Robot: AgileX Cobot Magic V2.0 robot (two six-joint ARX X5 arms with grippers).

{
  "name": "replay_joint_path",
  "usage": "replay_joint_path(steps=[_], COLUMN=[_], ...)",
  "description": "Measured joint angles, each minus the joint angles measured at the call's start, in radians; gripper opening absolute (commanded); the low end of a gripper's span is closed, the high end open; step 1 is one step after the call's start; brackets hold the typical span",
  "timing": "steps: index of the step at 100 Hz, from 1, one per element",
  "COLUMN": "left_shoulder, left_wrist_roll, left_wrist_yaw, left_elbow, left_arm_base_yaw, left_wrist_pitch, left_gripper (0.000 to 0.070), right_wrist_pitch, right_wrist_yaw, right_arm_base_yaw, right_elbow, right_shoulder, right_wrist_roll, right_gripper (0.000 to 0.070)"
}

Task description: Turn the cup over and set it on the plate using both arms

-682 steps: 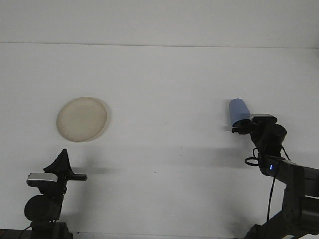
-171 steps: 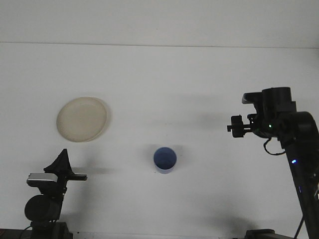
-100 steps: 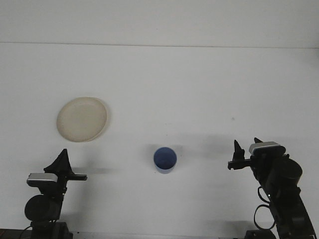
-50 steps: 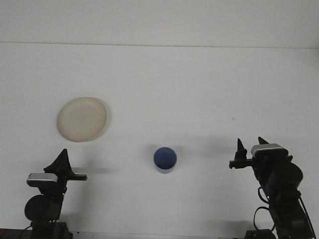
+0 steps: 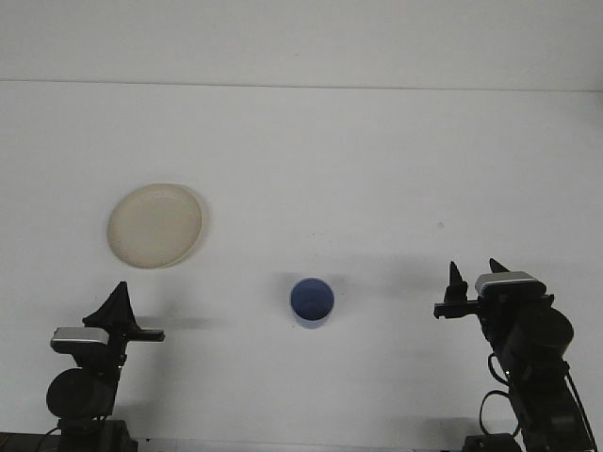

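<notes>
Blue cup (image 5: 312, 301) stood upright, mouth up, mid-worktop (image 5: 377, 169), nothing touching it. Plate (image 5: 154, 225) lay well apart, up-left, bare. Right pincer (image 5: 474, 282) sat low to the cup's right, tips spread, holding nothing. Left pincer (image 5: 119, 307) parked low left, tips pressed together. Flip looked done; next likely called for the left arm to grab the cup and carry it to the plate.

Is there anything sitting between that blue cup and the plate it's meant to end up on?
No. The cup stands upright mid-table, and only bare white table lies between it and the plate at the back left. Nothing visible blocks the way.
</notes>
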Motion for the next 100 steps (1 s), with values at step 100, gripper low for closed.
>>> replay_joint_path(steps=[100], left_shoulder=[0.384], left_wrist_roll=[-0.106], left_wrist_yaw=[0.0], left_elbow=[0.671], left_arm_base_yaw=[0.0], left_wrist_pitch=[-0.587], left_gripper=[0.0011], right_wrist_pitch=[0.0], right_wrist_yaw=[0.001], right_arm_base_yaw=[0.0], right_elbow=[0.0], right_shoulder=[-0.001], right_wrist_roll=[0.0], right_gripper=[0.0462])
